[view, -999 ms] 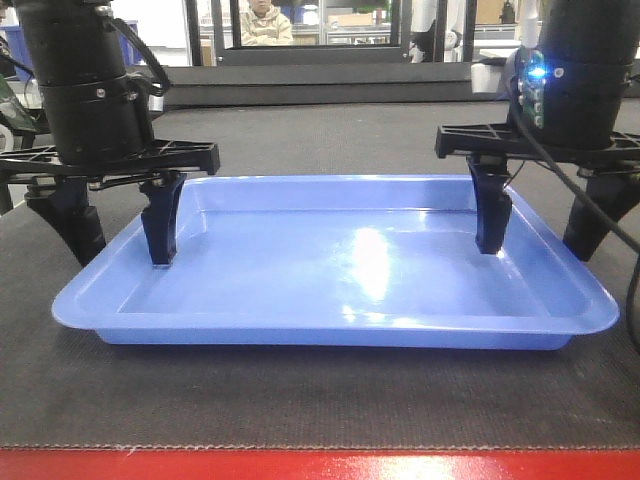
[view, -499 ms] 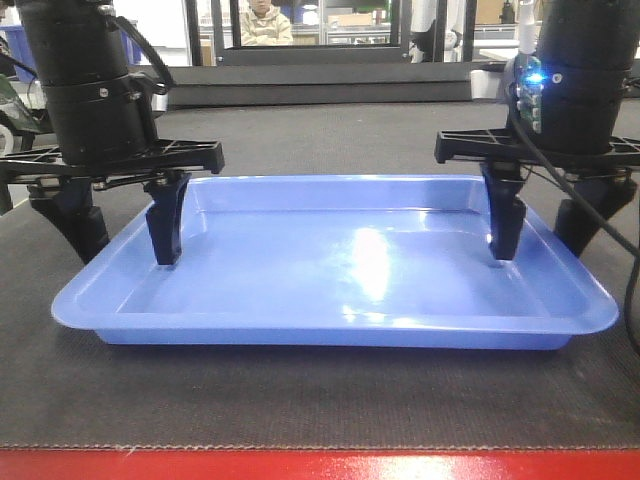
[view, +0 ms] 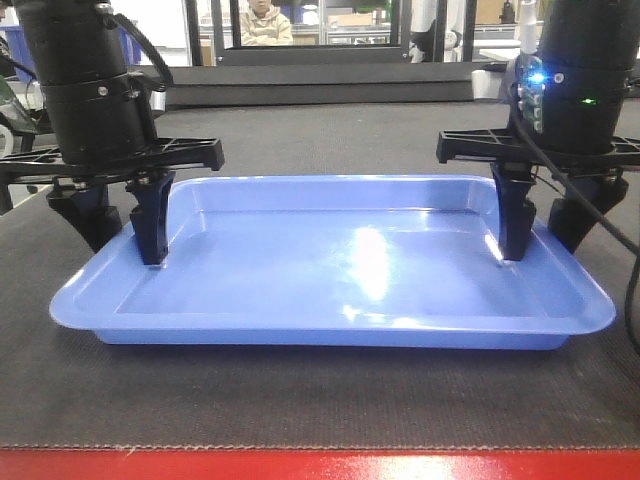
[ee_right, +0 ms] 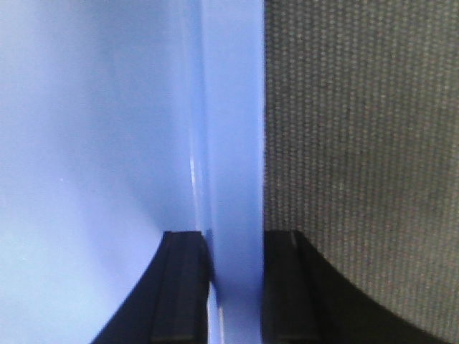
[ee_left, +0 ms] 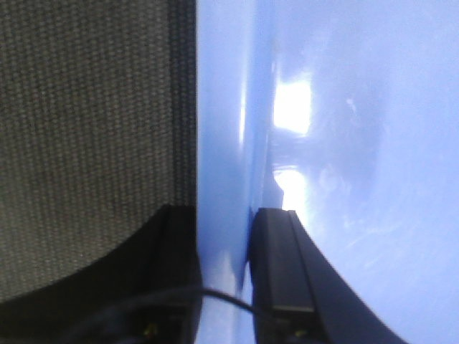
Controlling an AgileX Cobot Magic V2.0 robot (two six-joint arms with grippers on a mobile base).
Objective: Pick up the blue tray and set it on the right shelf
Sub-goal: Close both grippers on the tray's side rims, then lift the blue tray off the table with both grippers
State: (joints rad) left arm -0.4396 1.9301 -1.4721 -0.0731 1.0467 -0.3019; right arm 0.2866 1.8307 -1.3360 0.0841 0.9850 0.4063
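The blue tray (view: 340,270) lies flat on the dark mat, wide and glossy. My left gripper (view: 125,250) straddles its left rim, one finger inside the tray and one outside. In the left wrist view the left gripper (ee_left: 224,215) has both fingers pressed against the tray (ee_left: 358,143) wall. My right gripper (view: 540,250) straddles the right rim the same way. In the right wrist view the right gripper (ee_right: 235,236) pinches the rim of the tray (ee_right: 93,143). The right shelf is out of view.
The tray rests on a dark grey woven mat (view: 320,400) with a red table edge (view: 320,465) at the front. A low black ledge (view: 320,90) runs across the back. Behind glass, a person (view: 262,25) sits far off.
Both grippers have narrowed: each inner finger slid outward to the tray's side wall and each outer finger came in against the rim. The tray has barely shifted.
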